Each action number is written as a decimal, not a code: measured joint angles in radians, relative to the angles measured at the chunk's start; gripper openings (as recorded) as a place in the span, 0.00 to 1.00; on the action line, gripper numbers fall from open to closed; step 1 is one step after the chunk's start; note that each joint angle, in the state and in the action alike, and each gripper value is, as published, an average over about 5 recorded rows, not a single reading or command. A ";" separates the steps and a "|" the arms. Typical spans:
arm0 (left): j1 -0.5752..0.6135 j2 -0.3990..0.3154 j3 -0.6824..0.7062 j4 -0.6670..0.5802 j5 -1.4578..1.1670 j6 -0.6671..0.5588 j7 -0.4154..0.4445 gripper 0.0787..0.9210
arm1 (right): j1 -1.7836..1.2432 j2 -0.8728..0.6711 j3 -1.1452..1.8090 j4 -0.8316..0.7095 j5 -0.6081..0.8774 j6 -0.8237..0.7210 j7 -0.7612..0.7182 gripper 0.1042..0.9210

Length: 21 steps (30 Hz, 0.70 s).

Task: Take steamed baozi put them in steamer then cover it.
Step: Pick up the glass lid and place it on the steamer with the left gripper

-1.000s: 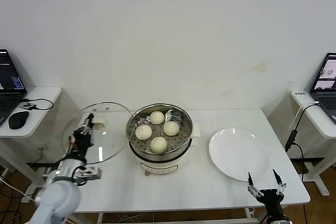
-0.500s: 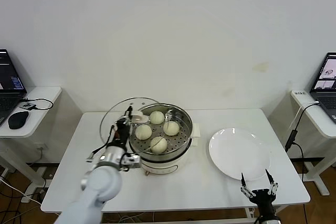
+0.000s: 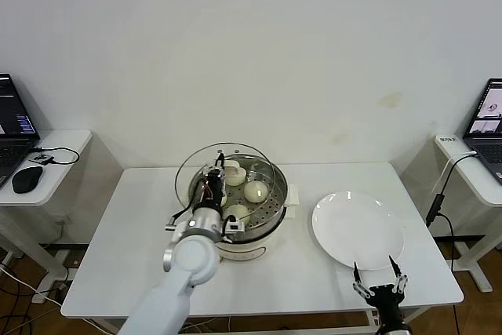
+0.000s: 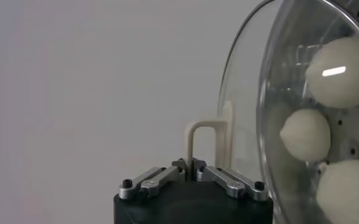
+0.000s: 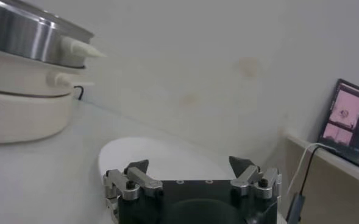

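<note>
From the head view I read the left pincer [image 3: 215,186] closed on the cream handle [image 4: 202,143] of the glass cover [image 3: 226,180]. The left wrist view confirms it: both fingers meet at the foot of the handle loop. The cover is held tilted above the steamer [image 3: 239,208], overlapping its left and rear rim; I cannot tell whether the metal rim touches the pot.

The steamer stands at the centre of the white worktop [image 3: 118,249], a steel pot on a white electric base. Steamed baozi [image 3: 256,191] sit on the perforated tray. I count three clearly in the head view, at the rear, right and front; the left pincer and arm cover the tray's left part. Through the glass, the left wrist view shows three buns [image 4: 339,72].

The right pincer [image 3: 379,286] hovers at the front right edge of the worktop, fingers spread wide and holding nothing. It is just in front of the white plate [image 3: 358,229], which lies to the right of the steamer, apart from it.

A laptop [image 3: 487,119] stands on a side table at far right; its screen text is unreadable. I find no legible brand or label on the steamer.
</note>
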 measured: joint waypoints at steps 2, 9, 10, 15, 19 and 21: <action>-0.001 -0.014 0.006 0.007 0.014 0.002 0.007 0.06 | 0.000 0.001 -0.002 -0.001 -0.004 0.000 0.000 0.88; 0.003 -0.049 0.021 0.028 0.052 0.004 0.020 0.06 | 0.000 0.002 -0.009 -0.009 -0.013 0.005 0.001 0.88; 0.004 -0.051 0.022 0.032 0.056 0.004 0.022 0.06 | 0.000 0.002 -0.010 -0.010 -0.014 0.005 0.001 0.88; 0.005 -0.060 0.029 0.047 0.069 0.005 0.027 0.06 | -0.001 0.002 -0.014 -0.013 -0.016 0.008 0.001 0.88; 0.002 -0.068 0.031 0.058 0.072 0.005 0.030 0.06 | -0.002 0.003 -0.015 -0.016 -0.018 0.010 0.001 0.88; 0.001 -0.071 0.032 0.061 0.072 0.005 0.032 0.06 | -0.002 0.003 -0.015 -0.018 -0.019 0.010 0.001 0.88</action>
